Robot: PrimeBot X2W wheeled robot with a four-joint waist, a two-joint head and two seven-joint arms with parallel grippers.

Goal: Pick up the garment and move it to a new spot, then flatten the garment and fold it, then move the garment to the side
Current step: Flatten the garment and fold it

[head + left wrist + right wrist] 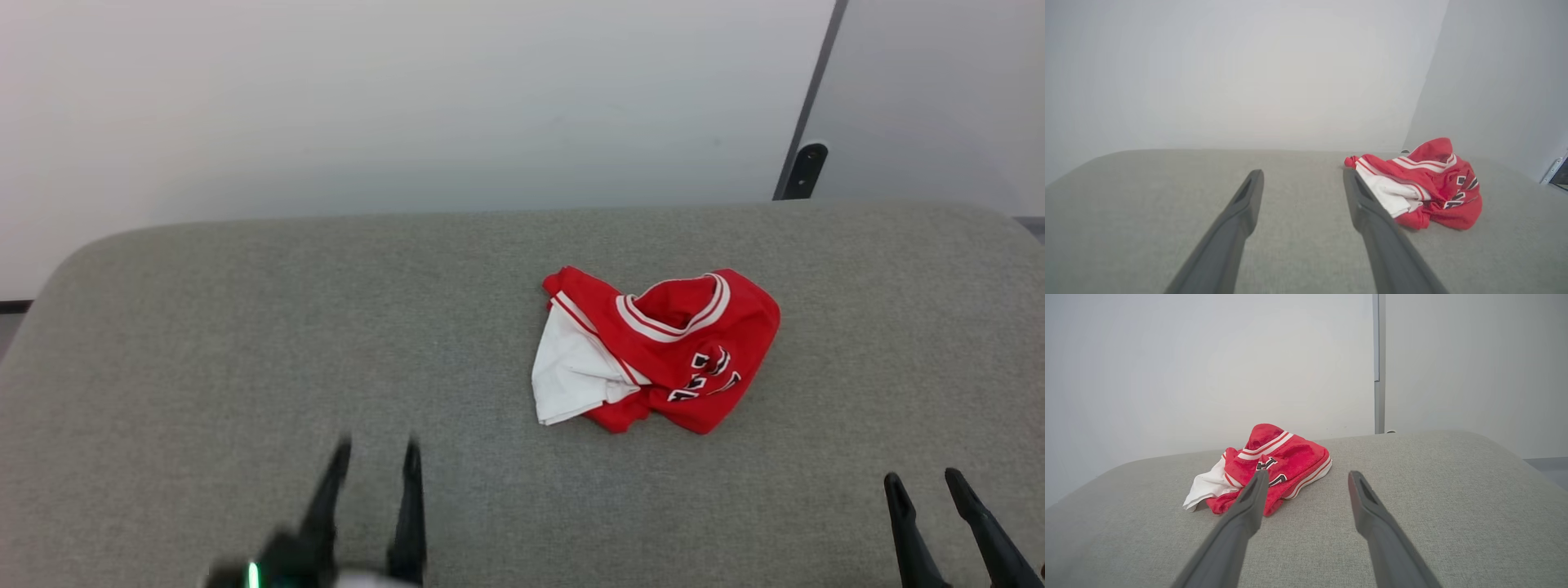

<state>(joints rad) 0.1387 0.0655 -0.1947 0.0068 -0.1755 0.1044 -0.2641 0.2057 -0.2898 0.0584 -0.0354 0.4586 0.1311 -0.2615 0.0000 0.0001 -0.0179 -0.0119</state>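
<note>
You see the garment (661,351), right of centre, as soft matt cloth: red body slightly fuzzy, white panel smoother and creased. The grey cushion (245,343) under it looks like coarse woven fabric, matt. At the bottom edge, the left gripper (377,447) and right gripper (922,478) have smooth dark fingers, plastic-looking, with a dull sheen. The wall (326,98) across the top is smooth and matt

The red garment (669,347) lies crumpled in a heap, white panel spilling out on its left, lettering partly showing.
</note>
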